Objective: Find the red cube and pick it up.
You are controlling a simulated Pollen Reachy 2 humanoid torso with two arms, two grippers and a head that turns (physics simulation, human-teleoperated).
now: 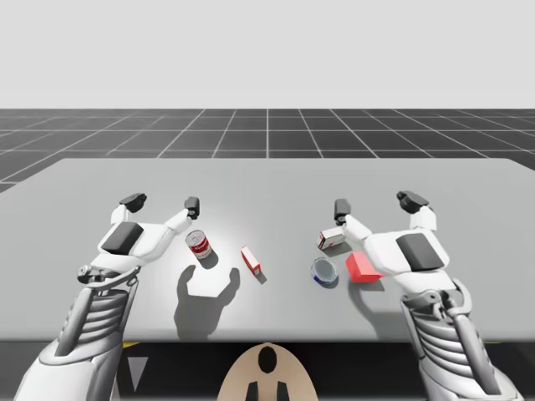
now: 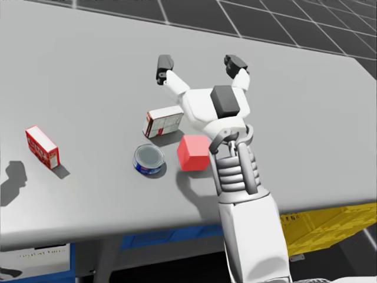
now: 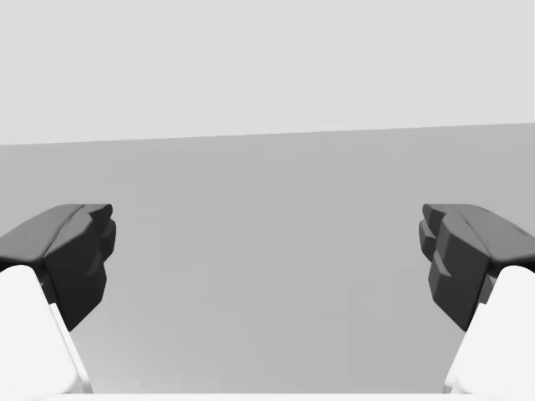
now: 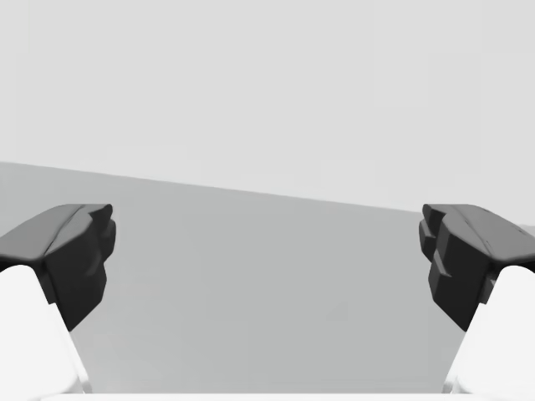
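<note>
The red cube (image 1: 361, 267) (image 2: 193, 153) rests on the grey table, tucked under my right wrist and behind the gripper's fingers. My right gripper (image 1: 378, 203) (image 2: 200, 66) (image 4: 267, 259) hovers open past the cube, with bare table between its fingers. My left gripper (image 1: 163, 203) (image 3: 267, 259) is open too, far to the left, with nothing between its fingers.
A white box with red print (image 1: 332, 240) (image 2: 163, 122) lies under my right gripper's inner finger. A blue flat tin (image 1: 324, 271) (image 2: 149, 160) sits beside the cube. A red-and-white can (image 1: 199, 246) and a small red box (image 1: 250, 260) (image 2: 42, 147) stand mid-table.
</note>
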